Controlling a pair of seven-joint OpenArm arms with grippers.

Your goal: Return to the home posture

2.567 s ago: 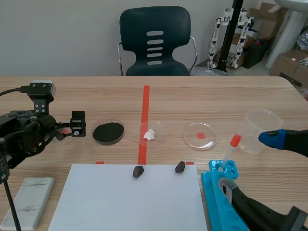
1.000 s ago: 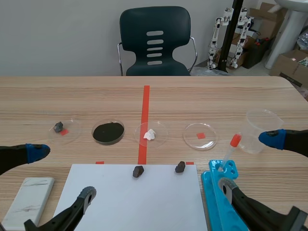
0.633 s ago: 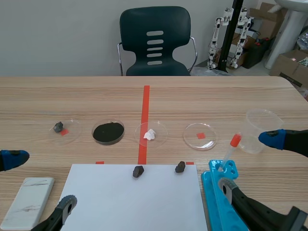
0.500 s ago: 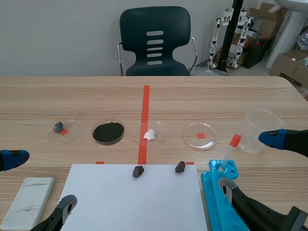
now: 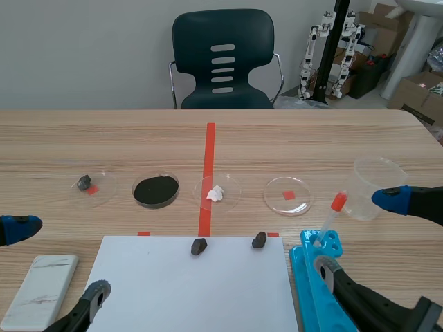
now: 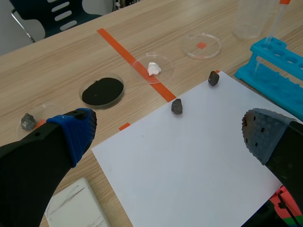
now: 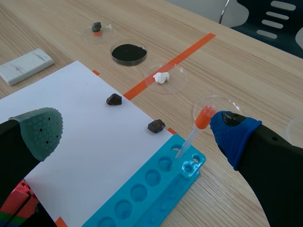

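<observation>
Both arms are raised at the near edge of the table. My left gripper (image 5: 57, 259) is open, one blue pad at the left edge and one grey pad beside the white paper sheet (image 5: 187, 290). In the left wrist view the left gripper (image 6: 166, 137) holds nothing, and the paper (image 6: 189, 161) lies between its fingers. My right gripper (image 5: 358, 233) is open too and straddles the blue tube rack (image 5: 309, 273). The right wrist view shows the right gripper (image 7: 137, 130) empty above the paper's corner and the rack (image 7: 151, 189).
Two dark stones (image 5: 199, 246) (image 5: 259, 240) lie on the paper's far edge. Behind them stand several petri dishes: grey stone (image 5: 84, 182), black powder (image 5: 156, 189), white lump (image 5: 216, 193). A red-bulbed pipette (image 5: 331, 214) leans in the rack; a beaker (image 5: 377, 178) stands right, a white slab (image 5: 40, 290) near left.
The left arm has left the grey-stone dish, where it hovered, and drawn back and up to the near left edge. Over the last half second nothing moves. The right arm stays still.
</observation>
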